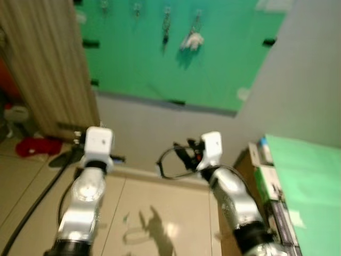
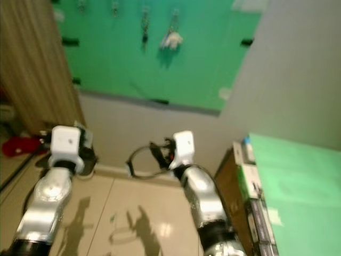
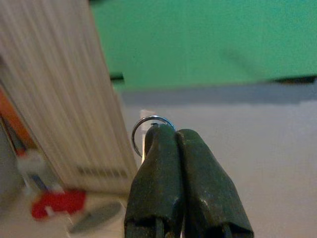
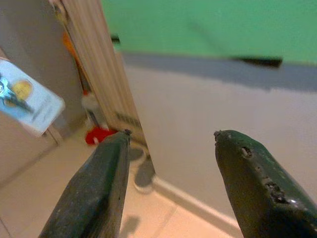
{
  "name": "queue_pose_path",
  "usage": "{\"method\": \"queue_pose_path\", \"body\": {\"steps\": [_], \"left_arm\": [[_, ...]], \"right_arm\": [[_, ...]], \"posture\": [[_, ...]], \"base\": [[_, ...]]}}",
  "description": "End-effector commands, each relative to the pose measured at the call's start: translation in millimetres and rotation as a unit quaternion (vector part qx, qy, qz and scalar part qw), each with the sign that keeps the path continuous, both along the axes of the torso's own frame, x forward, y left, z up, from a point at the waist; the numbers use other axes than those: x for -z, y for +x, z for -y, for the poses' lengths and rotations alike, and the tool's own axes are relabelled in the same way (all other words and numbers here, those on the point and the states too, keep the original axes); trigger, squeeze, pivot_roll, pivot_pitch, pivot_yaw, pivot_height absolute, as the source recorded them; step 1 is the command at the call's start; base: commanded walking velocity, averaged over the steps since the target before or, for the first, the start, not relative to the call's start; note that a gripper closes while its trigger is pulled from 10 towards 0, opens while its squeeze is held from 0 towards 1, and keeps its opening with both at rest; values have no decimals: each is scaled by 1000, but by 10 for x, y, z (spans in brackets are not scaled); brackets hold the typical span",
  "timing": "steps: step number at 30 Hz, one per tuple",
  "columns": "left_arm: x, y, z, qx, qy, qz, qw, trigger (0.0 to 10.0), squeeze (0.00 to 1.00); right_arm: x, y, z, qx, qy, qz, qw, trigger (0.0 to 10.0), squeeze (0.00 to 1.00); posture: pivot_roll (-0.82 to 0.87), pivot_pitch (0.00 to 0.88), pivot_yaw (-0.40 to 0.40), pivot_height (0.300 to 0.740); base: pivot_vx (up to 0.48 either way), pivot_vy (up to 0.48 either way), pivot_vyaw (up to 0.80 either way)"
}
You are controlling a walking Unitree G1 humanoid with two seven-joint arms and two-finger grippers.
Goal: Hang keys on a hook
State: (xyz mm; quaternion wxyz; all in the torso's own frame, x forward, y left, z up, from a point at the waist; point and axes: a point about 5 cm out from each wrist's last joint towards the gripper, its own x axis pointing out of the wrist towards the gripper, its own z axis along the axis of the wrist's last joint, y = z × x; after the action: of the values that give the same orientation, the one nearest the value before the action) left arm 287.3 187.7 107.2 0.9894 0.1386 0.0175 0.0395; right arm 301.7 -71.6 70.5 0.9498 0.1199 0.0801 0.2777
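Note:
A thin metal key ring (image 3: pixel 148 128) pokes out above the fingertips of my left gripper (image 3: pixel 176 135), which is shut on it; the keys themselves are hidden. That arm, ending in a white wrist block (image 1: pixel 99 142), is held low in front of the grey wall. High on the wall is a green board (image 1: pixel 213 58) with a row of hooks (image 1: pixel 167 10); a dark key set (image 1: pixel 165 33) and one with a white fob (image 1: pixel 192 40) hang there. My right gripper (image 4: pixel 171 135) stands open with nothing in it, at the same low height (image 1: pixel 184 152).
A ribbed wooden panel (image 1: pixel 48 69) stands at the left, with a red cloth (image 1: pixel 37 146) on the tiled floor by it. A green-topped cabinet (image 1: pixel 309 181) with boxes (image 1: pixel 266 176) is close on the right. A black cable (image 1: pixel 32 210) hangs from my left arm's wrist.

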Motion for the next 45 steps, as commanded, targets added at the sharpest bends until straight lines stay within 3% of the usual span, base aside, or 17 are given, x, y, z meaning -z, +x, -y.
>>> {"method": "queue_pose_path", "body": {"steps": [1, 10, 14, 21, 25, 33, 38, 45], "left_arm": [[-148, 59, 162, 31, 8, 32, 999, 10000, 0], [-296, 115, 167, 33, 17, 58, 998, 10000, 0], [-371, 109, 88, -15, 26, 73, 997, 10000, 0], [-554, 92, 94, -23, 50, 113, 992, 10000, 0], [-845, 21, -42, -87, 83, 170, 978, 10000, 0], [-894, -32, -105, -122, 70, 170, 975, 10000, 0], [-847, -27, -65, -108, 61, 153, 980, 10000, 0], [-1032, 96, 33, -67, 71, 158, 983, 10000, 0]], "right_arm": [[-40, 50, 160, 27, -7, 12, 1000, 10000, 0], [-58, 73, 182, 40, -10, 16, 999, 10000, 0], [-56, 74, 177, 37, -11, 15, 999, 10000, 0], [-56, 84, 167, 36, -11, 14, 999, 10000, 0], [-70, 68, 153, 22, -9, 16, 1000, 10000, 0], [-94, 24, 108, -11, -15, 30, 999, 10000, 0], [-95, 1, 78, -20, -12, 29, 999, 10000, 0], [-76, 9, 108, -16, -18, 21, 999, 10000, 0]], "posture": [[100, 0, -53, 740], [101, 0, -54, 740], [102, 0, -54, 740], [107, 0, -56, 740], [107, 0, -56, 740], [111, 0, -64, 740], [110, 0, -67, 740], [108, 0, -70, 740]], "base": [[420, 0, 0], [418, 0, -346], [419, 0, 0], [420, 0, 0], [420, 0, 0], [367, 0, 173], [0, 0, 661], [0, 0, 93]]}}
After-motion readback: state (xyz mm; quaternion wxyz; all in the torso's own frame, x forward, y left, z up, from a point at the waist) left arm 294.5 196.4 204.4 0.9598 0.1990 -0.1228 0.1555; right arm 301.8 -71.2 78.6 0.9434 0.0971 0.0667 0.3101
